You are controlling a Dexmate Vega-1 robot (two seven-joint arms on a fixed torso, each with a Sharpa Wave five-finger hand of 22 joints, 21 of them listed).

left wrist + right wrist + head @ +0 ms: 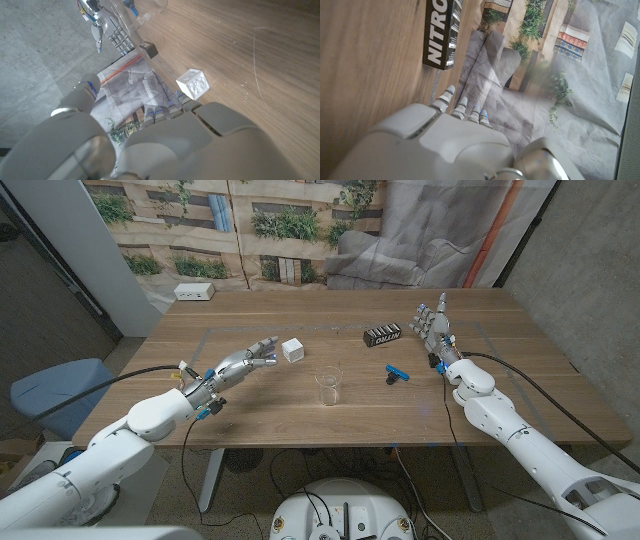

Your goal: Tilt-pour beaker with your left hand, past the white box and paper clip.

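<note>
Wooden table (300, 415) is carrying one beaker (328, 386) nearest its front edge. Just right of it one blue clip (398, 374) is lying; behind-left one white box (293, 350) is sitting beside the open left hand (245, 363). Farther right, the open right hand (435, 325) is standing by one black box (382, 335).

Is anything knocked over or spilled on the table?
No, nothing looks spilled or knocked over. The clear beaker stands upright and looks empty. The white box, the black box and the blue clip lie on dry wood. The left hand holds nothing.
</note>
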